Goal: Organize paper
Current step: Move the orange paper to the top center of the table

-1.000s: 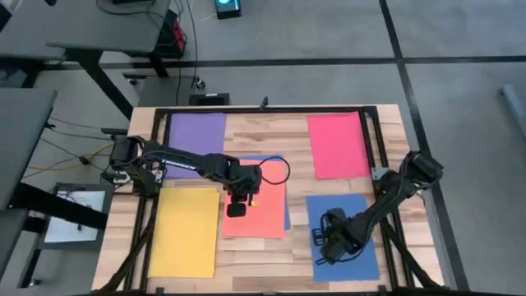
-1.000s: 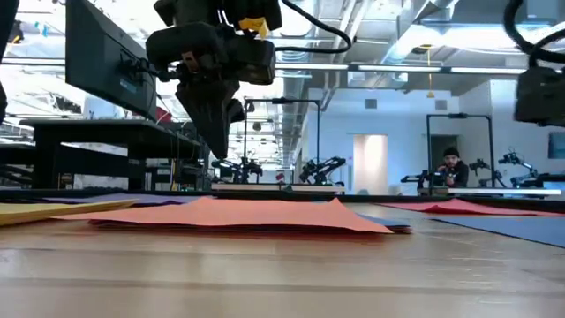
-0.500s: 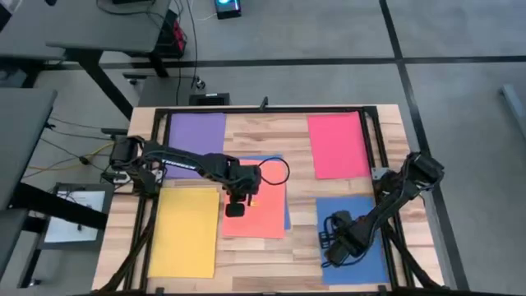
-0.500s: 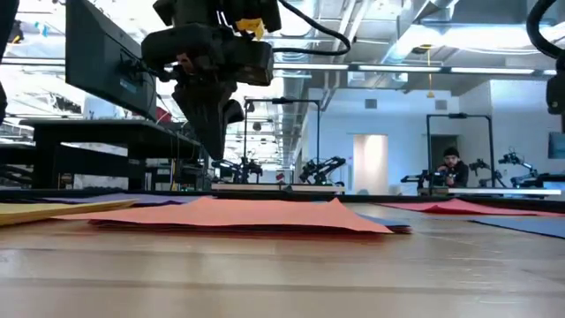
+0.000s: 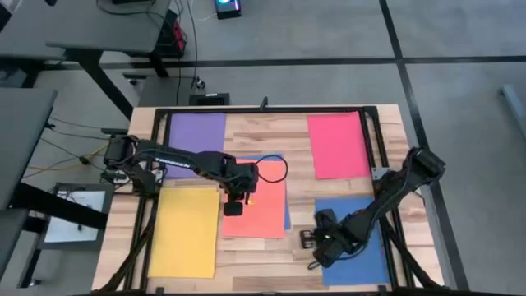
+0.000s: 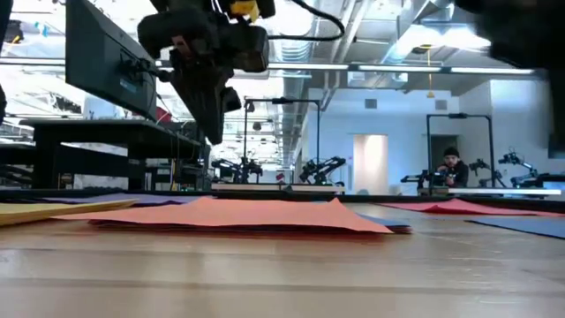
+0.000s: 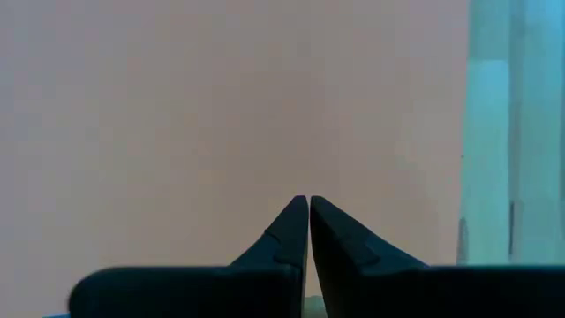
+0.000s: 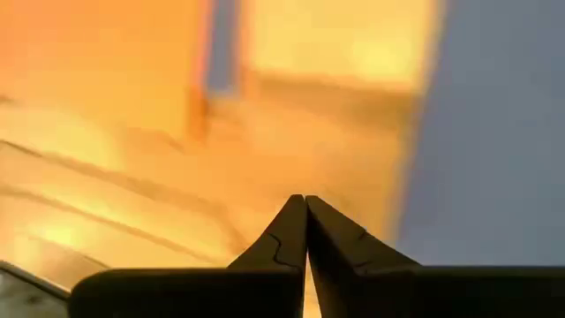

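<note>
A salmon-orange sheet [image 5: 256, 205] lies mid-table on top of a blue sheet whose edge [image 5: 287, 215] shows beside it. In the low view the salmon sheet [image 6: 238, 215] bulges up a little in the middle. The purple sheet [image 5: 196, 131], pink-red sheet [image 5: 338, 145], yellow sheet [image 5: 185, 232] and a second blue sheet [image 5: 355, 242] lie flat near the corners. My left gripper [image 5: 240, 196] hangs shut above the salmon sheet [image 7: 177, 106], its tips [image 6: 214, 137] well clear of it. My right gripper [image 5: 316, 242] is shut over bare wood [image 8: 177, 203], just left of the second blue sheet [image 8: 494, 132].
A black frame [image 5: 263, 110] runs along the table's far edge and sides. A thin cable loop [image 5: 278, 171] hangs by my left wrist. A white printed sheet [image 5: 78, 215] lies off the table at the left. Bare wood shows between the sheets. A person [image 6: 451, 163] sits far back in the room.
My right gripper first went toward the table's right edge, and the second blue sheet slid that way with it. It then moved left off the sheet and rose. My left gripper has risen a little above the salmon sheet.
</note>
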